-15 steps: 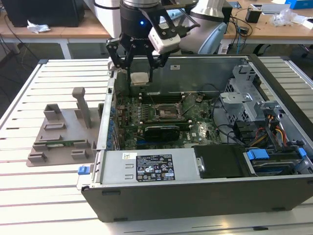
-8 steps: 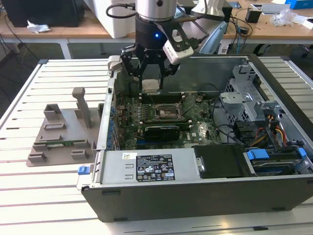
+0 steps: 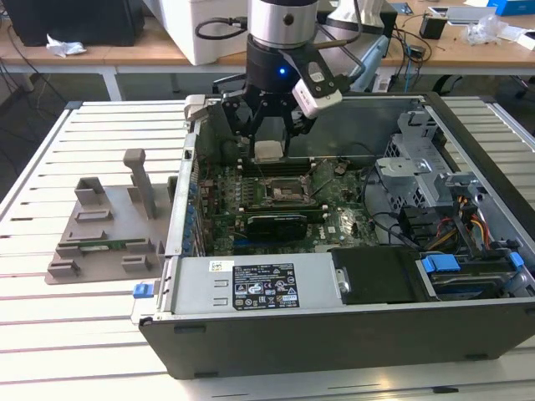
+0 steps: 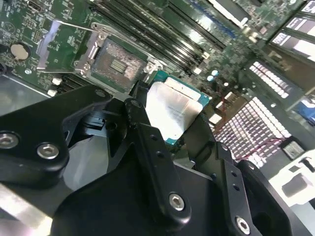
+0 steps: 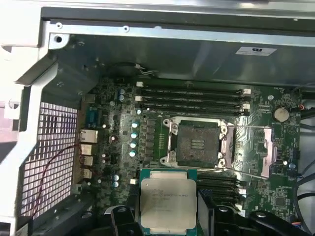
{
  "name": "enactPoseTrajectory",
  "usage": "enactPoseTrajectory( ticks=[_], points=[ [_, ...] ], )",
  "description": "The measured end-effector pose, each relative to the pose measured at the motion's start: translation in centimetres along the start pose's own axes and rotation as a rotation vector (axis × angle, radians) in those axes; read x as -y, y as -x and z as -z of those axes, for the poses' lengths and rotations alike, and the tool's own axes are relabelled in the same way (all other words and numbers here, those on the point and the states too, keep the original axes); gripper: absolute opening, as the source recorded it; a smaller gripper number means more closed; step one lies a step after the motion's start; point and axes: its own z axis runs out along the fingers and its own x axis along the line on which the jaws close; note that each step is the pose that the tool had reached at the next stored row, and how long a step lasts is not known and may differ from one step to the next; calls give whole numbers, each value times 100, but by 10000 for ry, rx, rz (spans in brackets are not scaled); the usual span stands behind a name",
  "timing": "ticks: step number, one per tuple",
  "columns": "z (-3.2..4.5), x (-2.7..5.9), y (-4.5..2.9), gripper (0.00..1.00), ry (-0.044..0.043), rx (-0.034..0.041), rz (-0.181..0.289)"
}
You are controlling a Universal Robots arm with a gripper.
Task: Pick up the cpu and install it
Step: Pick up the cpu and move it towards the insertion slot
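Observation:
My gripper (image 3: 269, 150) hangs inside the open computer case (image 3: 351, 326), shut on the cpu (image 3: 267, 150), a flat square chip with a silver-grey top and green edge. In the first wrist view the cpu (image 5: 168, 201) sits between the black fingers (image 5: 123, 219), a little short of the open socket (image 5: 197, 143) on the green motherboard (image 5: 123, 128). In the second wrist view the cpu (image 4: 173, 110) is held just beside the socket (image 4: 118, 61), whose metal load plate (image 4: 61, 46) is flipped open. In the exterior view the socket (image 3: 278, 192) lies below the held chip.
Memory slots (image 5: 192, 96) run along the far side of the socket. A black card (image 3: 277, 224) stands upright on the board near it. Drive bays and cables (image 3: 451, 225) crowd the exterior view's right. A grey holder tray (image 3: 109, 234) stands on the slatted table outside the case.

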Motion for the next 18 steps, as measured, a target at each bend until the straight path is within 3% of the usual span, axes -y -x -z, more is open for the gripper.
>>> enactPoseTrajectory(
  ticks=[11, 18],
  points=[
    [-84, -86, 141, 55, -17, -1, -1],
    [-187, -168, 246, 55, -48, -3, -3]
  ],
)
